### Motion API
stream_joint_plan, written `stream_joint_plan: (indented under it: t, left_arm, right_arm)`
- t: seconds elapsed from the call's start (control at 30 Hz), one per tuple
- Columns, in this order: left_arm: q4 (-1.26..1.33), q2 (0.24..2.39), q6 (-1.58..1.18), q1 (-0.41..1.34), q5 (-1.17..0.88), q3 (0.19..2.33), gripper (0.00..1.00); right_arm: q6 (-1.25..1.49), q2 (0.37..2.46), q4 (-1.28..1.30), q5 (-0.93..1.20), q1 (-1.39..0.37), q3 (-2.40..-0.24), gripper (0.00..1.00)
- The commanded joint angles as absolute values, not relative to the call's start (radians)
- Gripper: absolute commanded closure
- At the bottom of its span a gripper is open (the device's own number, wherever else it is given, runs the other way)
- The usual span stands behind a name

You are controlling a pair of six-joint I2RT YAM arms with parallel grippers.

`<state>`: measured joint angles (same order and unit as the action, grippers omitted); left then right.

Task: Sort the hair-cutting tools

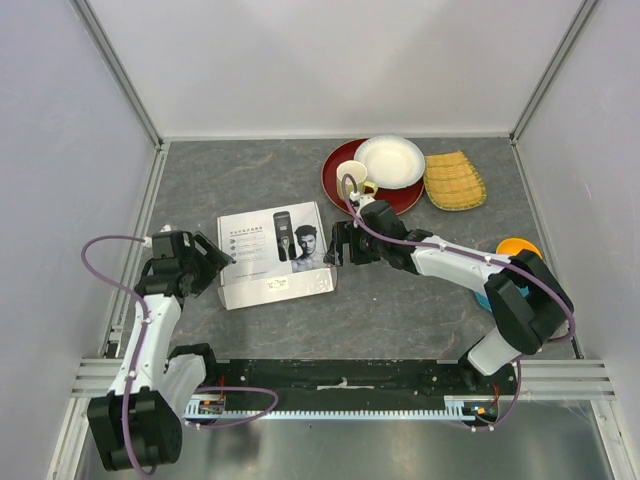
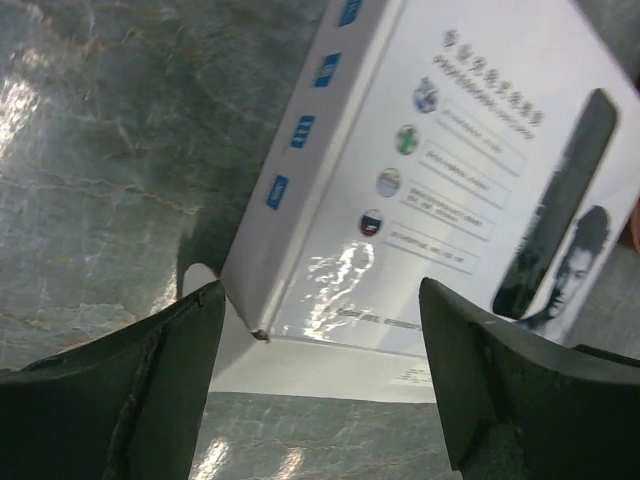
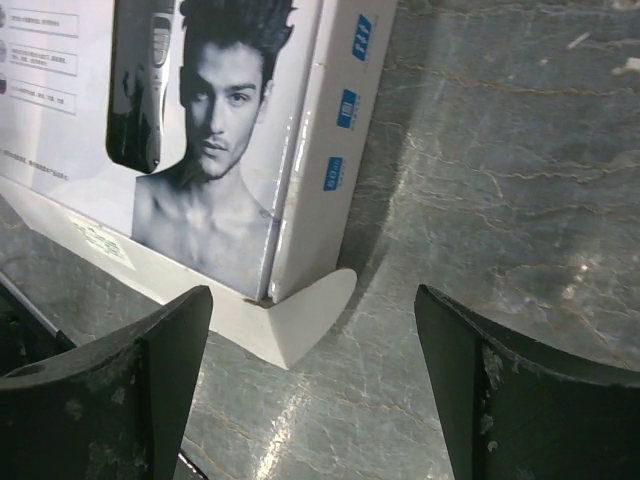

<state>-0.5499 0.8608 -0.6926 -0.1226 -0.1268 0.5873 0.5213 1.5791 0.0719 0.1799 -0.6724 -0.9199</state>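
Note:
A closed white box point(image 1: 275, 255) lies flat on the grey table, its lid printed with a clipper and a man's face. No hair clipper, comb guards, cylinder, comb or cord shows; only the printed picture does. My left gripper point(image 1: 213, 262) is open at the box's left edge. In the left wrist view its jaws point(image 2: 320, 290) straddle the near left corner of the box point(image 2: 420, 200). My right gripper point(image 1: 338, 246) is open at the box's right edge. In the right wrist view it point(image 3: 312, 295) frames the box corner point(image 3: 300, 170) and a loose flap point(image 3: 305, 315). Both grippers are empty.
At the back right stand a red plate point(image 1: 340, 190), a white bowl point(image 1: 390, 160), a pale mug point(image 1: 352, 172) and a woven yellow mat point(image 1: 453, 180). An orange object point(image 1: 518, 246) sits behind the right arm. Walls close in the table on three sides.

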Motion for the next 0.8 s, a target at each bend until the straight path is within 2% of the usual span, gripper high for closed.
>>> stream_joint_plan:
  t: [0.0,0.17,0.5,0.63,0.77]
  left_arm:
    - [-0.506,0.925,-0.727,-0.123,-0.084,0.532,0.16]
    - [-0.352,1.037,-0.698,-0.123,-0.227,0.529,0.18]
    - [-0.226,1.159,-0.69,-0.123,-0.354,0.59,0.24]
    - [-0.199,1.201,-0.689,-0.123,-0.362,0.62,0.25]
    - [-0.282,1.198,-0.67,-0.123,-0.276,0.67,0.25]
  right_arm:
    - [0.561,1.612,-0.036,0.239,-0.678,-0.933,0.11]
    - [0.572,1.681,-0.093,0.281,-0.678,-0.986,0.11]
    - [0.583,1.821,-0.14,0.362,-0.678,-1.159,0.16]
    - [0.58,1.856,-0.133,0.379,-0.68,-1.212,0.18]
    - [0.558,1.852,-0.071,0.313,-0.68,-1.23,0.18]
